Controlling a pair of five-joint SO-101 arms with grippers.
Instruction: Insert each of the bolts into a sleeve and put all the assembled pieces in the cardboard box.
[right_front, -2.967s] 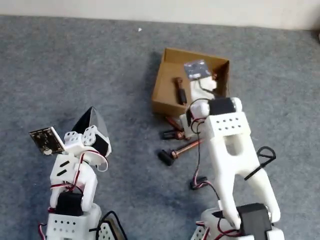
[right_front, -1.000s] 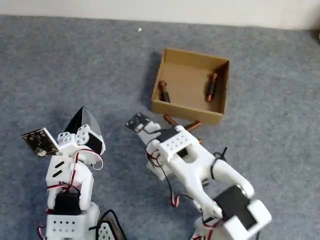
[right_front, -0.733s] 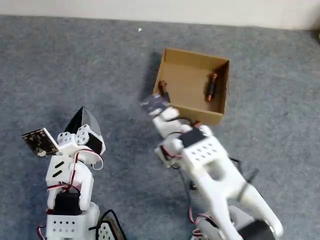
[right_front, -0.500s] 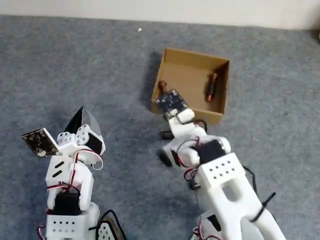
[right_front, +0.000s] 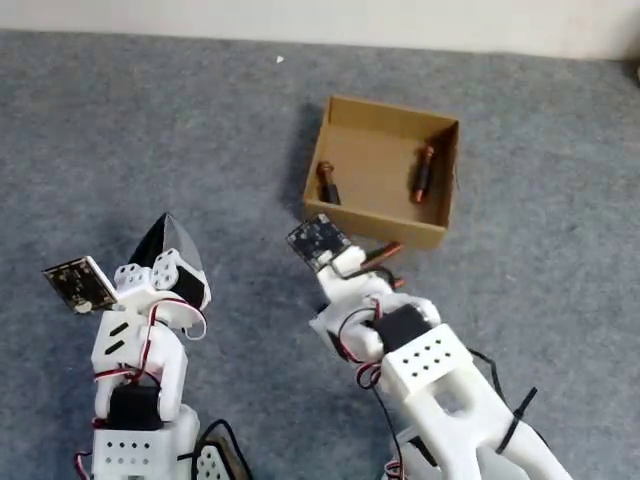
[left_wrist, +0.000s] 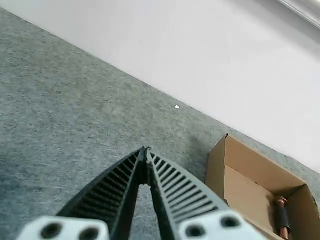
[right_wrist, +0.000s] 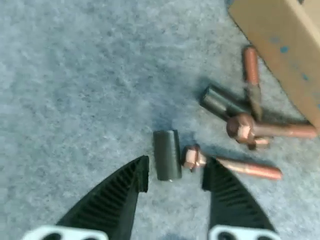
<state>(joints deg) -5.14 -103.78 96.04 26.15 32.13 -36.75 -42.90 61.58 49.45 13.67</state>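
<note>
Right claw (right_wrist: 176, 172) hung wide open over the loose sleeve (right_wrist: 167, 154) on the desk (right_wrist: 75, 75) — a light, stiff, likely slick tube, probably best pinched across its middle — just beside a bolt (right_wrist: 232, 166).

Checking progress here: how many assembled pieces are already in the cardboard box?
2 assembled pieces in the cardboard box: one near its left wall, the other near its right wall, in the high view. Its floor shows fully, so none seems hidden.

Open gripper (left_wrist: 146, 167) beside cardboard box (left_wrist: 240, 175)
</note>
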